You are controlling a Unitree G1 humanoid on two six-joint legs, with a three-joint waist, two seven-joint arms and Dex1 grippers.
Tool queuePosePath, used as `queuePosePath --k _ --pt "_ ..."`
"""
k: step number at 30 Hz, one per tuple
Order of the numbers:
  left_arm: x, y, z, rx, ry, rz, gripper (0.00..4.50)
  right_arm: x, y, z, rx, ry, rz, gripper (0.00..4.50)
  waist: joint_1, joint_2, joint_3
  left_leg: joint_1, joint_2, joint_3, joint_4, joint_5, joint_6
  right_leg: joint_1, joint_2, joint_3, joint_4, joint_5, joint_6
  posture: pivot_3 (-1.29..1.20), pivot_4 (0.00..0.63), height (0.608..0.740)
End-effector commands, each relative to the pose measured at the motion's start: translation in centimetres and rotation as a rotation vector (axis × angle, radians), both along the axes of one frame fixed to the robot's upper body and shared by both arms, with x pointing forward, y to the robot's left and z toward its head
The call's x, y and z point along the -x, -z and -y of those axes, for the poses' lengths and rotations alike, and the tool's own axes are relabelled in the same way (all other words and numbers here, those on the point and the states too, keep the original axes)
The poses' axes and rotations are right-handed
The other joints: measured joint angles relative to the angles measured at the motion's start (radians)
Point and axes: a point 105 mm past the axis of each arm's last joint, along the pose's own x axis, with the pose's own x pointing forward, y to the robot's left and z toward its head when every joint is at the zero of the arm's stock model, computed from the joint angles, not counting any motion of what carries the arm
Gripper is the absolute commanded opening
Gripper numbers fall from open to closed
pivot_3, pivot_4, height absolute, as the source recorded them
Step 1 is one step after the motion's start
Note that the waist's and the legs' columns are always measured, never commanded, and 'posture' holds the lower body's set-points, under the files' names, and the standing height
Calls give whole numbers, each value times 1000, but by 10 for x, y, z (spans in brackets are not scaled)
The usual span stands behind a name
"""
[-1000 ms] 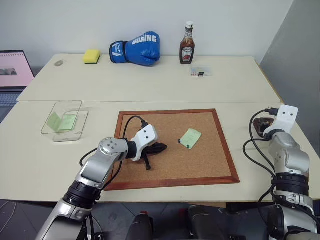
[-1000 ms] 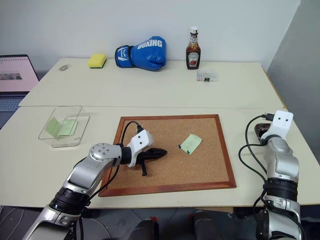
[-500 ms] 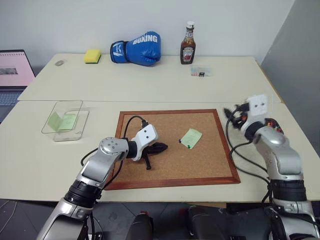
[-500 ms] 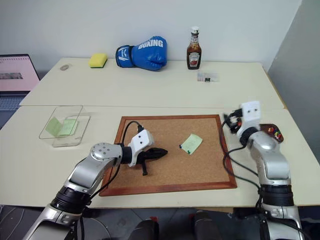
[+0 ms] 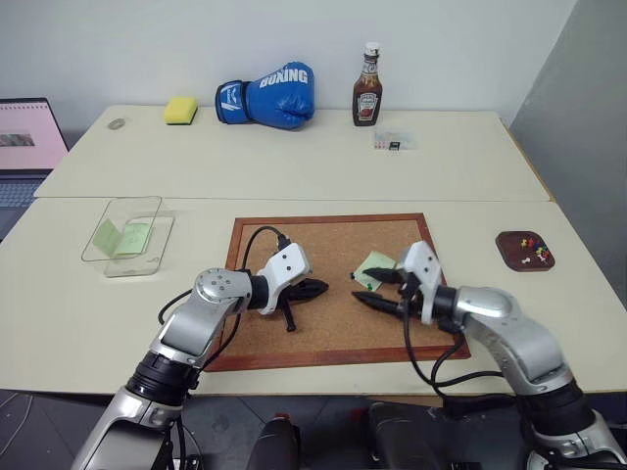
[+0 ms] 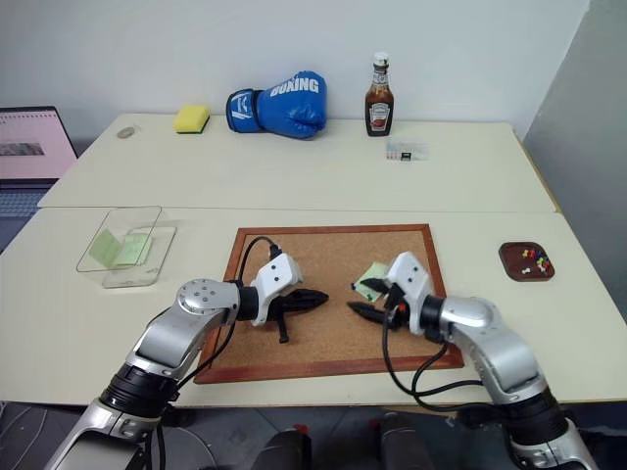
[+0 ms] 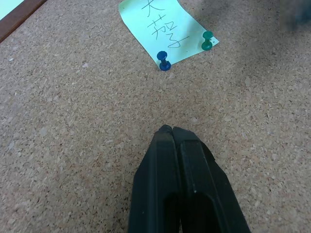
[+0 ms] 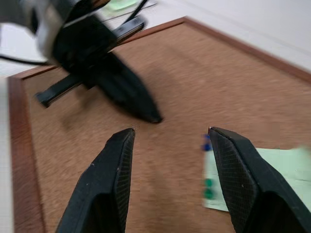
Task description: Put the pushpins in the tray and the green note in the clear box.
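Head view: the green note (image 5: pixel 373 268) lies pinned on the corkboard (image 5: pixel 333 348), right of centre. The left claw (image 5: pixel 315 288) hovers left of it with fingers pressed together and empty. The right claw (image 5: pixel 377 289) is spread, one finger over the note's near edge and one just short of it. The tray (image 5: pixel 525 249) sits far right on the counter (image 5: pixel 294 166), already holding several pushpins (image 5: pixel 530 238). The clear box (image 5: pixel 128 240) stands near the left edge with green paper inside.

Left wrist view: a blue pin (image 7: pixel 164 61) and a green pin (image 7: pixel 207 41) fix the note's edge to the cork.

Right wrist view: the spread fingers (image 8: pixel 111 170) frame bare cork, with both pins beside one finger.

To do this step well, centre the fingers on one pin head, pinch it alone, and pull straight out so the paper does not tear.
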Motion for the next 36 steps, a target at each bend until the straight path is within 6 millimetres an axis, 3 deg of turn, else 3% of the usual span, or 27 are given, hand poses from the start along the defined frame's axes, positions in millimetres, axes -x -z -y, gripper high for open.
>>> queuePosePath --k 1,5,19,27,32,36 --pt "1 -2 4 -1 16 15 0 -12 -1 1 37 27 74 2555 1 0 0 0 0 0 0 0 0 0 0 0 0 0 0 0 150 740" --pt "3 -1 2 0 10 16 0 -28 4 11 61 101 114 2555 1 0 0 0 0 0 0 0 0 0 0 0 0 0 0 0 150 740" --pt "3 -2 3 0 12 16 0 -16 -17 13 -71 60 107 2555 4 0 0 0 0 0 0 0 0 0 0 0 0 0 0 0 150 740" --pt "2 -2 4 -2 20 17 0 -26 6 23 58 129 111 2555 4 0 0 0 0 0 0 0 0 0 0 0 0 0 0 0 150 740" --pt "2 -2 4 -3 19 16 0 -27 10 22 66 128 99 2555 5 0 0 0 0 0 0 0 0 0 0 0 0 0 0 0 150 740" --pt "2 -2 3 -4 15 17 0 -27 8 22 50 130 96 1913 4 0 0 0 0 0 0 0 0 0 0 0 0 0 0 0 150 740"
